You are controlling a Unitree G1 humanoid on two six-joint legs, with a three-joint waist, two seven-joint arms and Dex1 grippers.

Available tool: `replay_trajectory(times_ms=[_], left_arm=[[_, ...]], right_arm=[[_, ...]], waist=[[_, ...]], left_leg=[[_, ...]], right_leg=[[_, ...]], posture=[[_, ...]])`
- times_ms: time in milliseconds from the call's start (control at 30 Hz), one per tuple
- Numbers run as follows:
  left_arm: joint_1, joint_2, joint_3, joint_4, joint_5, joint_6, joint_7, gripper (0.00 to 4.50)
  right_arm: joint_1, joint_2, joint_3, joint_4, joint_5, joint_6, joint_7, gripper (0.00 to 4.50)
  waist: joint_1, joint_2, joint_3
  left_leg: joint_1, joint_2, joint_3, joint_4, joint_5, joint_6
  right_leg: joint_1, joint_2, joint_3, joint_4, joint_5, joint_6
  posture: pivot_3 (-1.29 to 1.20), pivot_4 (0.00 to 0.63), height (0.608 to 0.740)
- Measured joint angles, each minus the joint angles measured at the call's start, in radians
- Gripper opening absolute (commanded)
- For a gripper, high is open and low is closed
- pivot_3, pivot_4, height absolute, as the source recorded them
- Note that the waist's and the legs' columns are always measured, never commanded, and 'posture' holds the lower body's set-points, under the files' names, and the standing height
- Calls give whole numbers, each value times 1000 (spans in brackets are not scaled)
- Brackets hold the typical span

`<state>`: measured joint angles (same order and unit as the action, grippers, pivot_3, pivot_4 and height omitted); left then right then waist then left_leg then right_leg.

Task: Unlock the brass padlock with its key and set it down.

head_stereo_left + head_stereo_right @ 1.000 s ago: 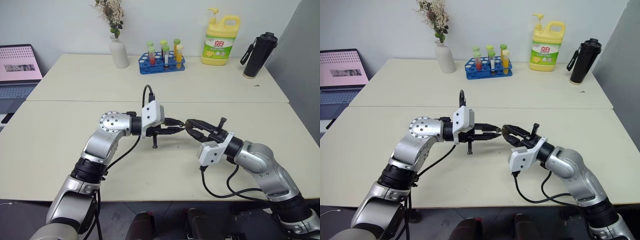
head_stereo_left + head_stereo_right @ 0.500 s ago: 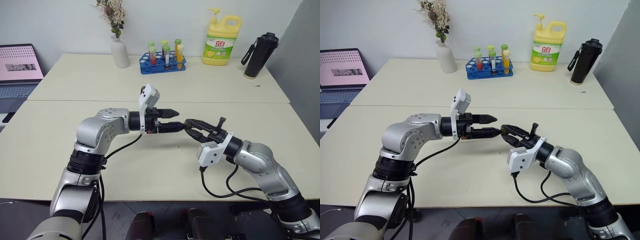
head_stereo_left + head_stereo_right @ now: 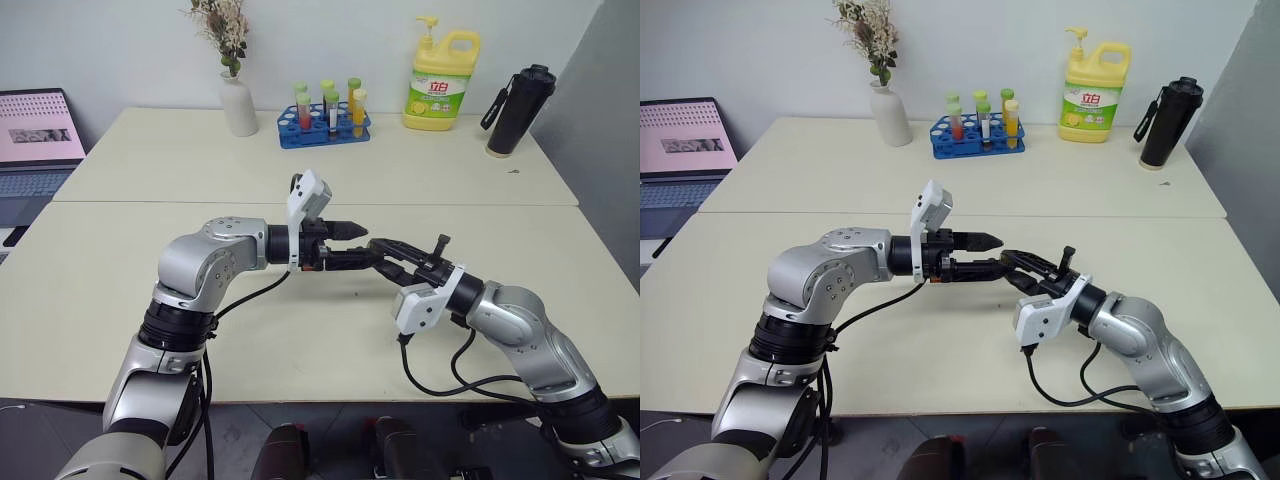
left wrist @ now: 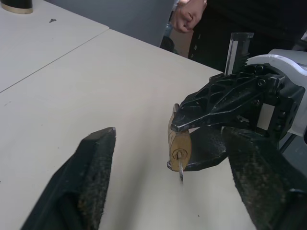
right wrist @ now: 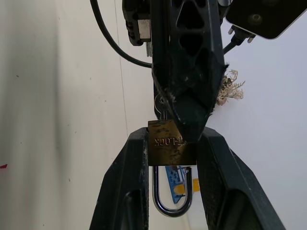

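Now my right gripper [image 5: 168, 158] is clamped on the brass padlock [image 5: 168, 147], held above the table [image 3: 120, 290], with the key [image 4: 181, 171] seated in its keyhole. My left gripper [image 4: 177, 191], fingers apart, faces it from nine o'clock. I judge the shackle [image 5: 171, 203] now open: setting down remains.

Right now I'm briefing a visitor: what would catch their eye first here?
The two grippers meeting above the table's middle: the right gripper pinches the brass padlock, the key sticking from its keyhole, while the left gripper hovers open around it. Behind, a yellow detergent bottle stands out.
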<state>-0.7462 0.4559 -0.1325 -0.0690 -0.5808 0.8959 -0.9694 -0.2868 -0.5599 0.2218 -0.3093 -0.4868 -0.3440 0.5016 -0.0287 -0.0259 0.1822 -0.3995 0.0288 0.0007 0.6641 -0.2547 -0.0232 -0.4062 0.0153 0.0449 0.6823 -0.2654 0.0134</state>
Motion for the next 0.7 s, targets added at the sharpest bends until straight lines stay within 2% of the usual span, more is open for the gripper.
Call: replay_trajectory(times_ms=[267, 600, 700], left_arm=[[0, 8, -28, 0, 0, 6, -21, 247], [0, 12, -31, 0, 4, 4, -27, 167], [0, 12, -36, 0, 10, -8, -34, 167]], right_arm=[[0, 0, 0, -4, 0, 0, 4, 930], [-1, -3, -1, -6, 12, -1, 20, 930], [6, -10, -6, -13, 46, 9, 34, 2011]], waist=[[0, 0, 0], [0, 0, 0], [0, 0, 0]], left_leg=[[0, 0, 0, 0, 0, 0], [0, 0, 0, 0, 0, 0], [0, 0, 0, 0, 0, 0]], right_leg=[[0, 0, 0, 0, 0, 0], [0, 0, 0, 0, 0, 0], [0, 0, 0, 0, 0, 0]], posture=[[0, 150, 740], [0, 150, 740], [0, 150, 740]])
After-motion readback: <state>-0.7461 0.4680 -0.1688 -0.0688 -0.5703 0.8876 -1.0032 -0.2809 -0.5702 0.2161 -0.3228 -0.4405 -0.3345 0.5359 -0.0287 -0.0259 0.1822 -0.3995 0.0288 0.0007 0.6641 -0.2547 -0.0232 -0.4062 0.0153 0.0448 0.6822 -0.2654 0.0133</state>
